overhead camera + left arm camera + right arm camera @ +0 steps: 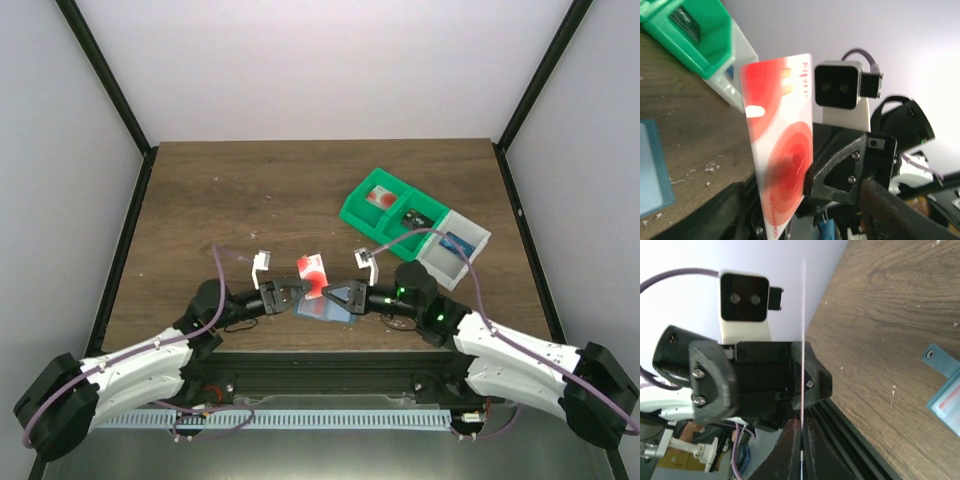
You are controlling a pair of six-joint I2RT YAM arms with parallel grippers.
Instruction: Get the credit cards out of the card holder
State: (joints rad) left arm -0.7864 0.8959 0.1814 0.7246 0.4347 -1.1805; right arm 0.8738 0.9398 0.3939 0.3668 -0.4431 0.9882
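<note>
A credit card (313, 270), pale with red round marks, stands on edge above the table between my two grippers. My right gripper (330, 293) is shut on its lower edge; in the right wrist view the card (804, 315) shows edge-on between the closed fingers (790, 450). In the left wrist view the card (780, 150) is face-on. My left gripper (296, 294) is open around it, its jaws standing wide apart. The teal-blue card holder (335, 311) lies open on the table below the grippers, and also shows in the left wrist view (650, 170) and the right wrist view (947, 395).
A green compartment bin (350, 212) joined to a white one (478, 240) stands at the back right. A red-marked item (380, 197) lies in the green bin. The bins also show in the left wrist view (700, 55). The table's near edge rail (860, 450) is just on the near side of the grippers.
</note>
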